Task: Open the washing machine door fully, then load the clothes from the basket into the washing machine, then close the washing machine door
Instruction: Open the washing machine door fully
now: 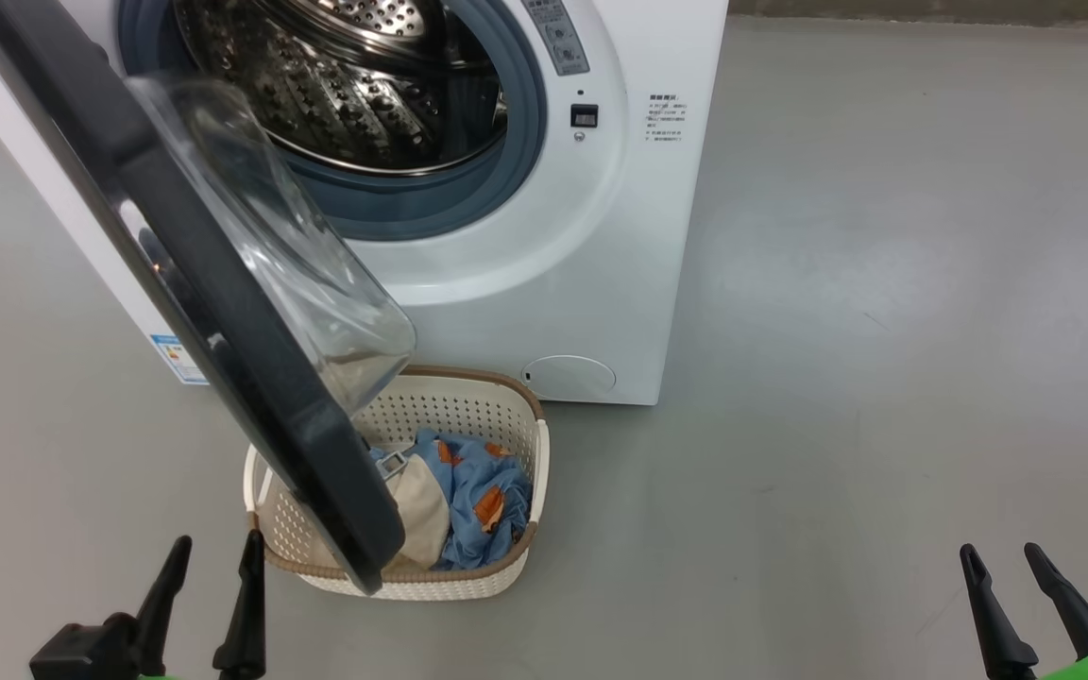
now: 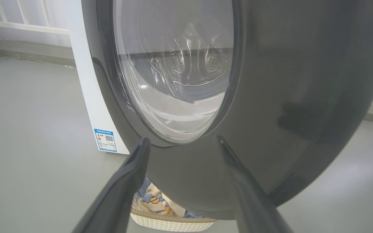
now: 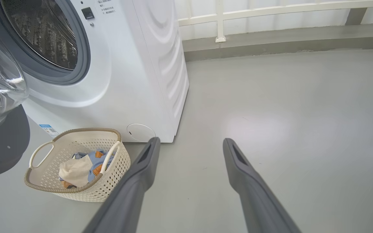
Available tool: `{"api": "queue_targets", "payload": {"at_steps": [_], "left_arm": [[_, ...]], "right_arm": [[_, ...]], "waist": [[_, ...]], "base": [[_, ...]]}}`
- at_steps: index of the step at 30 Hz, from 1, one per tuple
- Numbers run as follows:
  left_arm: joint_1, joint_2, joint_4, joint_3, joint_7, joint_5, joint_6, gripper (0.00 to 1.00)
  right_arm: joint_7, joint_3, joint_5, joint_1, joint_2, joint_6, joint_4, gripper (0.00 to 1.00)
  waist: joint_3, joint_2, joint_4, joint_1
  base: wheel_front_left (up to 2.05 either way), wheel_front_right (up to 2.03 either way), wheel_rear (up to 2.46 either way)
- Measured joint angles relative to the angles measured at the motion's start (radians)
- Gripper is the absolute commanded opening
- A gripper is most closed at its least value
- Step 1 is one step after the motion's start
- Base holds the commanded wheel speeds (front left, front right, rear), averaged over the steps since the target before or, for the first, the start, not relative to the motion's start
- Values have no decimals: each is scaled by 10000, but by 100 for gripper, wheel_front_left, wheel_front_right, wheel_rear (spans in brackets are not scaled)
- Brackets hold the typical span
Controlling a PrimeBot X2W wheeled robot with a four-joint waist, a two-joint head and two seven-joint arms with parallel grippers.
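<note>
The washing machine, one big white boxy front-loader, stands on the smooth grey floor. Its perforated steel drum lies exposed. Its one large round door, with a glossy black rim and a bulging clear glass bowl, is swung out to the left. The head view gives the door's inner side, the left wrist view its outer face. The right wrist view adds the machine's side panel and a white railing behind. One small cream-white perforated plastic basket with two handles sits just before the machine. In the head view the door's lower edge crosses its left half. In it lie the clothes, blue printed fabric and one cream piece. The left gripper stands spread and empty near the door rim. The right gripper stands likewise over bare floor, well apart.
</note>
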Motion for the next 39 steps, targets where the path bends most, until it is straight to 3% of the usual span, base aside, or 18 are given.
{"api": "queue_targets", "payload": {"at_steps": [1, 2, 3, 10, 18, 21, 30, 39], "left_arm": [[0, -10, 2, 4, 0, 0, 0, 93], [-1, -23, 8, 6, 0, 0, 0, 28], [-2, -38, 10, 4, 0, 0, 0, 0], [-89, -205, -499, 514, 2, -209, 0, 0], [-477, -307, -2642, 1592, -4, -431, 2, 0], [-497, -441, -3691, 1586, -10, -424, 2, 0], [-557, -564, -5599, -518, 234, -295, 2, 0], [-548, -748, -4815, -2476, 798, -125, 2, 0]], "right_arm": [[0, 0, -6, 0, 4, 2, 6, 100], [0, -2, -6, 0, 8, 2, 8, 100], [0, -2, -6, 0, 8, 0, 10, 100], [0, 0, -19, 6, 36, 0, 21, 100], [0, -29, -33, 68, 46, 2, 19, 100], [0, -31, -35, 135, 52, 2, 4, 100], [0, 25, -104, 205, 59, 2, -25, 100], [0, 82, -105, 195, 59, 2, -48, 100]], "waist": [[-6, 0, 3, 0], [-15, 0, 5, 0], [-24, 0, 8, 0], [-140, 0, 54, 0], [-239, 0, 145, 0], [-290, 0, 152, 0], [-306, 0, 94, 0], [-166, 0, -4, 0]], "base": [[0, 0, 0], [0, 0, 0], [0, 0, 0], [0, 0, 0], [0, 0, 0], [0, 0, 0], [0, 0, 0], [0, 0, 0]]}}
